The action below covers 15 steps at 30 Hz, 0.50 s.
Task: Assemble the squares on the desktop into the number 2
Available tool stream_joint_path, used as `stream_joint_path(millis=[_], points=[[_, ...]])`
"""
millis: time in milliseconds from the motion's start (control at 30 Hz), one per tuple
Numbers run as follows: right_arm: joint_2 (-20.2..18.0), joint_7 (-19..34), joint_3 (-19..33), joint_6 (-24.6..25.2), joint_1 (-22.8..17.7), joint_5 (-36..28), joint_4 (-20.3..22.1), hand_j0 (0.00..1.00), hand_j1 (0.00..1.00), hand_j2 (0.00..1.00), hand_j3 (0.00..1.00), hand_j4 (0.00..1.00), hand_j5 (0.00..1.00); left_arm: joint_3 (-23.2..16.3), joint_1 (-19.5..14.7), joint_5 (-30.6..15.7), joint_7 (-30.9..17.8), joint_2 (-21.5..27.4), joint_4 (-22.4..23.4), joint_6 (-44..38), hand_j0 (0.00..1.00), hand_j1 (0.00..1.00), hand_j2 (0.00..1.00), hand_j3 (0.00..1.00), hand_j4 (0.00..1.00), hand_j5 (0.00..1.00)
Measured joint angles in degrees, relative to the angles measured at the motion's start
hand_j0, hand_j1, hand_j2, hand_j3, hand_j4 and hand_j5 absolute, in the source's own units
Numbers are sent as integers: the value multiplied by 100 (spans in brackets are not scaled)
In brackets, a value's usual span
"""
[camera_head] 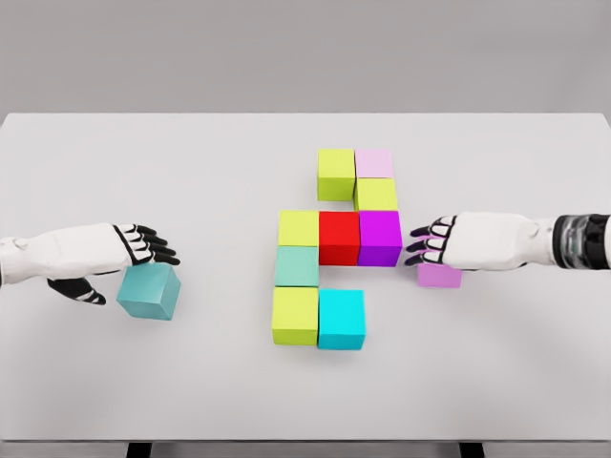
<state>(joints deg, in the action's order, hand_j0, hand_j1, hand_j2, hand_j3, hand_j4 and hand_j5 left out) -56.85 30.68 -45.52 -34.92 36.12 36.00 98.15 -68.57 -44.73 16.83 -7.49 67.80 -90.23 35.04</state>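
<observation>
Cubes already joined mid-surface [191, 372]: you see a lime cube [335, 174], pale pink cube [374, 163] and red cube [339, 238] among them. Your left hand [115, 258] hovers with fingers loosely spread over a loose teal cube [149, 291]. Your right hand [458, 240], fingers relaxed, covers a violet cube [440, 276].

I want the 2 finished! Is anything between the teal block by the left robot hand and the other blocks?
Nothing visible. Bare table lies between the teal block under the left robot hand and the block group's lime bottom-left cube.
</observation>
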Motion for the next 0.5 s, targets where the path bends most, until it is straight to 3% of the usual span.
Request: stream_joint_path(millis=[500], points=[[-23, 14, 74, -15, 9, 13, 35, 90, 90, 90, 90, 90, 90, -4, 35, 26, 0, 73, -352, 0, 100, 100, 100, 100, 100, 100]])
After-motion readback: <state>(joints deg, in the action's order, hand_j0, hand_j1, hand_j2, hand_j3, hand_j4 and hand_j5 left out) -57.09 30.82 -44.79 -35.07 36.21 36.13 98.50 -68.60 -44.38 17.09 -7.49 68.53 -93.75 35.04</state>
